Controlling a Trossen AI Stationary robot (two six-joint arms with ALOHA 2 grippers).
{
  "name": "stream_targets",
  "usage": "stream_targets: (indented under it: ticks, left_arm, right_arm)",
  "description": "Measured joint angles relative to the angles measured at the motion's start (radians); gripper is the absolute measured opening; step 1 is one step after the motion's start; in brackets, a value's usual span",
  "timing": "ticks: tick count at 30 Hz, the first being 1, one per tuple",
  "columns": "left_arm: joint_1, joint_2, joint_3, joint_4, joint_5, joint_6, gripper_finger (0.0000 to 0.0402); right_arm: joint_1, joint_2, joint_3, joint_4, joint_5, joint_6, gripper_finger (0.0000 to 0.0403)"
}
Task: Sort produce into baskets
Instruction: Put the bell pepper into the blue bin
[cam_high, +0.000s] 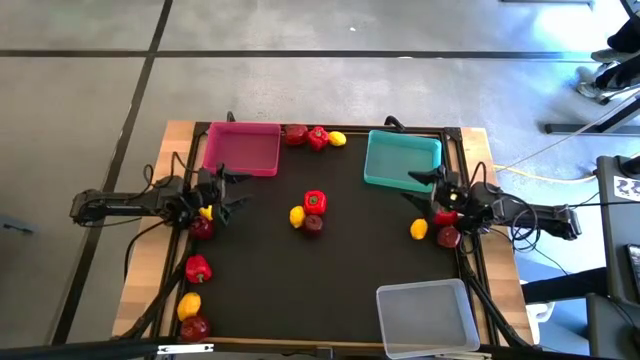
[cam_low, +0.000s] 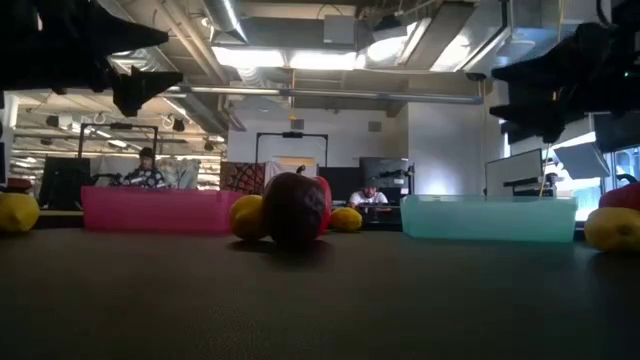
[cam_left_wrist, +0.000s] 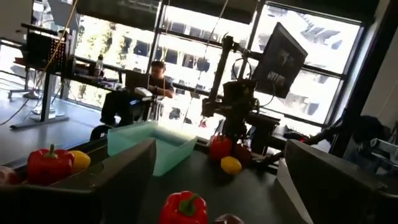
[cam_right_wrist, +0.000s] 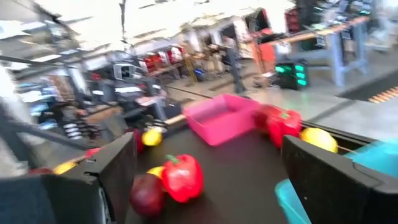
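All three baskets, pink (cam_high: 241, 148), teal (cam_high: 401, 158) and clear (cam_high: 425, 315), are lying empty, with the produce scattered on the table (cam_high: 330, 270). The left gripper (cam_high: 222, 190) and right gripper (cam_high: 428, 187) are hanging wide open, holding nothing, so the sorting is not yet starting.

Dark apple (cam_low: 297, 208) centre, between pink basket (cam_low: 160, 211) and teal basket (cam_low: 488, 219).

The left gripper (cam_high: 232, 190) is at the left side, its 2 fingers spread wide and holding nothing. The right gripper (cam_high: 424, 187) is at the right side, spread wide too.
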Motion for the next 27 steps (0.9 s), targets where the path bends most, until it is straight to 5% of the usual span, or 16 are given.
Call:
stream_targets:
  ticks: [12,27]
  left_arm:
    - [0.000,0.000,0.000,0.083,-0.014,0.007,0.0351]
    - [0.000,0.000,0.000,0.090,-0.337,-0.047,0.0351]
  right_arm:
    - [0.000,0.055,0.002,0.002,0.003,0.025,0.0341]
    - [0.000,0.057,0.003,0.059,0.062,0.019,0.0341]
